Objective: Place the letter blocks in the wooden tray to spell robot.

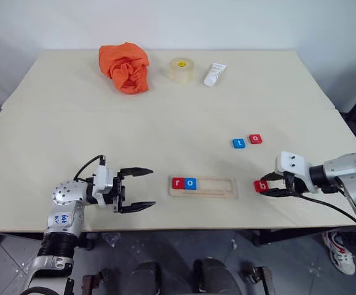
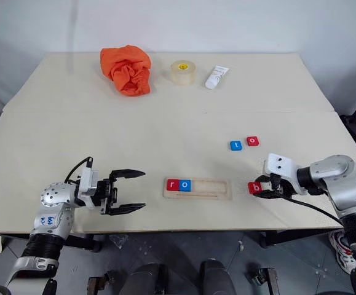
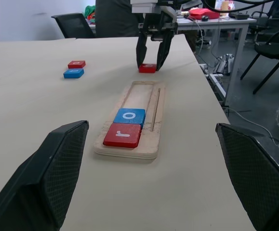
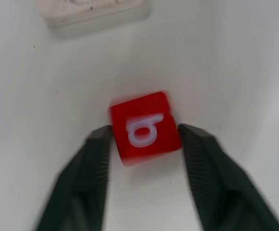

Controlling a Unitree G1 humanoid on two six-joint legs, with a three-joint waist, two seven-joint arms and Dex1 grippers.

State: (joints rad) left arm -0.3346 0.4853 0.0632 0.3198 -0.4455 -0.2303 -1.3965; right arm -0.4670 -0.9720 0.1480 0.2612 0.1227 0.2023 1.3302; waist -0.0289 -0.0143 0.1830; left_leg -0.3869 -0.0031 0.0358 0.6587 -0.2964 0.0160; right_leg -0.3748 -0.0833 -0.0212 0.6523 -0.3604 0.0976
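Observation:
The wooden tray (image 1: 224, 187) lies near the table's front edge, with a red r block (image 1: 178, 182) and a blue o block (image 1: 190, 183) side by side at its left end. To the right of the tray a red b block (image 4: 144, 129) is held above the table, and my right gripper (image 1: 267, 186) has its fingers pressed against two opposite sides of it. Farther back sit a blue t block (image 1: 238, 143) and a red o block (image 1: 255, 139). My left gripper (image 1: 153, 187) is open, level and pointing at the tray's left end, with nothing between its fingers.
At the back of the table lie a crumpled orange cloth (image 1: 125, 66), a roll of clear tape (image 1: 181, 70) and a white tube (image 1: 214, 74). The table's front edge (image 1: 184, 228) runs just below the tray and both grippers.

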